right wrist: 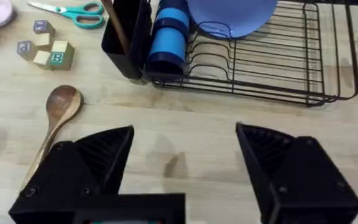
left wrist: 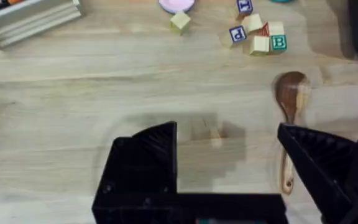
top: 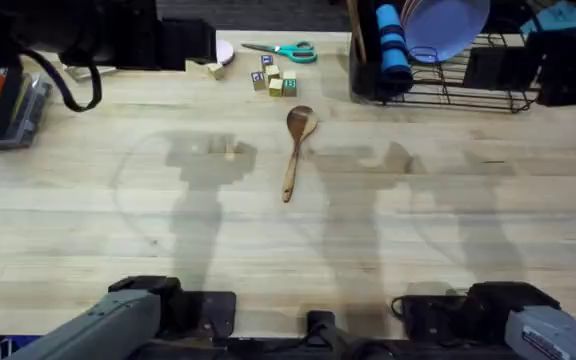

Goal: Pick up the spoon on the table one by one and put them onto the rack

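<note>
One brown wooden spoon [top: 296, 150] lies on the table [top: 88, 230] near the middle, bowl toward the back, handle pointing to the front. The black wire rack [top: 468, 95] stands at the back right with a blue cup [top: 392, 40], a lavender plate [top: 448, 25] and a black caddy [top: 363, 70] holding a wooden handle [right wrist: 115, 25]. My left gripper [left wrist: 229, 155] hangs open above bare table, the spoon [left wrist: 291, 93] beside its finger, handle partly hidden. My right gripper [right wrist: 185, 155] is open too, over the table in front of the rack [right wrist: 272, 68], spoon [right wrist: 58, 112] off to one side.
Teal-handled scissors [top: 283, 50] and several lettered wooden blocks [top: 273, 80] lie behind the spoon. A pink round piece [top: 224, 50] sits near them. A beige holder [left wrist: 30, 18] and a black cable [top: 68, 85] are at the back left. Both arm bases stay at the front edge.
</note>
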Tool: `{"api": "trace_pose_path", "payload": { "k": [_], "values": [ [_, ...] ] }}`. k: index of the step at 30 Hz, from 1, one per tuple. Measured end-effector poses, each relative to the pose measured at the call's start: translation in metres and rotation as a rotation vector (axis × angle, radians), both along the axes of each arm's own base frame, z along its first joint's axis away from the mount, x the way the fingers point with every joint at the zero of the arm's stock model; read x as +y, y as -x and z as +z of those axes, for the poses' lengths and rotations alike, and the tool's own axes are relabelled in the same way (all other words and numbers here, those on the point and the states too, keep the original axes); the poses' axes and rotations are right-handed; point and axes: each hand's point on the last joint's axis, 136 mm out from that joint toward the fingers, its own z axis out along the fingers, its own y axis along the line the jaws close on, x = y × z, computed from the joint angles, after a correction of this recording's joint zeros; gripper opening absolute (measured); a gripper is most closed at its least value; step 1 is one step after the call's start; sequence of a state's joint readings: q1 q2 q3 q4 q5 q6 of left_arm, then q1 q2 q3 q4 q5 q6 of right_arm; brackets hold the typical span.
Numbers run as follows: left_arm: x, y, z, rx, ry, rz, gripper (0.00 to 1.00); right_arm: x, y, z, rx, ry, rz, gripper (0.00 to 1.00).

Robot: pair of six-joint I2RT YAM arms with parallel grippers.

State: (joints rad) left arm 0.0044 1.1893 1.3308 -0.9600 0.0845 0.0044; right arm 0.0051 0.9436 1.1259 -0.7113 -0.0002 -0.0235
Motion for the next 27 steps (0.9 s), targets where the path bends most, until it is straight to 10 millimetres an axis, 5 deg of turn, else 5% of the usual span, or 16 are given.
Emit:
{"api": "trace_pose_path", "payload": {
  "k": [16, 27],
  "values": [
    [-0.005, -0.001, -0.003, 0.010, 0.002, -0.014, 0.995, 0.003, 0.000, -0.001, 0.004, -0.009, 0.014, 0.993],
    [-0.069, -0.007, -0.019, 0.051, 0.008, -0.092, 0.996, 0.003, 0.000, -0.001, 0.004, -0.009, 0.014, 0.993]
  ]
}}
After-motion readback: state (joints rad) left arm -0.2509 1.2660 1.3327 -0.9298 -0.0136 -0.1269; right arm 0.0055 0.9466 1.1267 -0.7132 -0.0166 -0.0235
